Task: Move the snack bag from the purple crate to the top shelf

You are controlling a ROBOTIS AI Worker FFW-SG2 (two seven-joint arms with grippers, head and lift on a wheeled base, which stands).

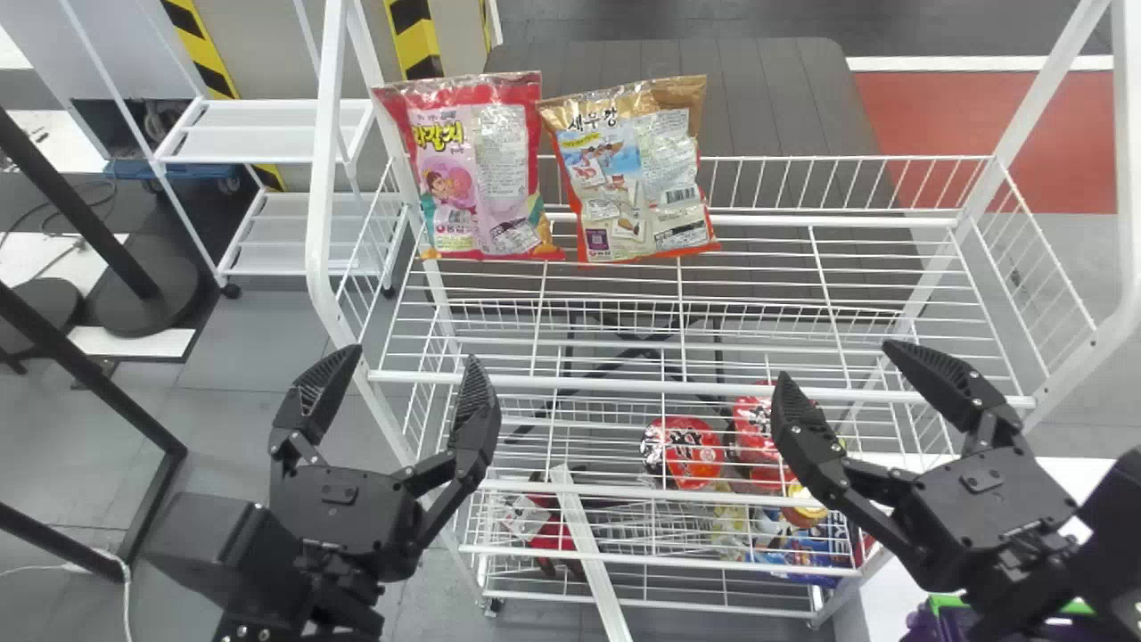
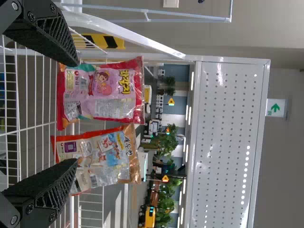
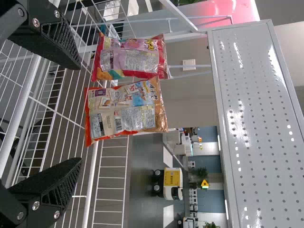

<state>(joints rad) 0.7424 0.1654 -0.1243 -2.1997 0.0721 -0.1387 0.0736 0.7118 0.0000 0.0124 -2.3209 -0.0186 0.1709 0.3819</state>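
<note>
Pink bag (image 1: pixel 481 174) and gold bag (image 1: pixel 637 174) stand on the top shelf (image 1: pixel 624 385). Left end effector (image 1: pixel 414 354), right end effector (image 1: pixel 835 359): wide, empty. Probably all done.

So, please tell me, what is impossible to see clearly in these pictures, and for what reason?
- Contents of the purple crate: head view, cut off by the bottom edge and covered by the right arm.
- Full shapes of the blue packs low down: head view, behind shelf wires.
- Far sides of the pink bag and orange bag: all views, turned away; their finest print is too small.
</note>
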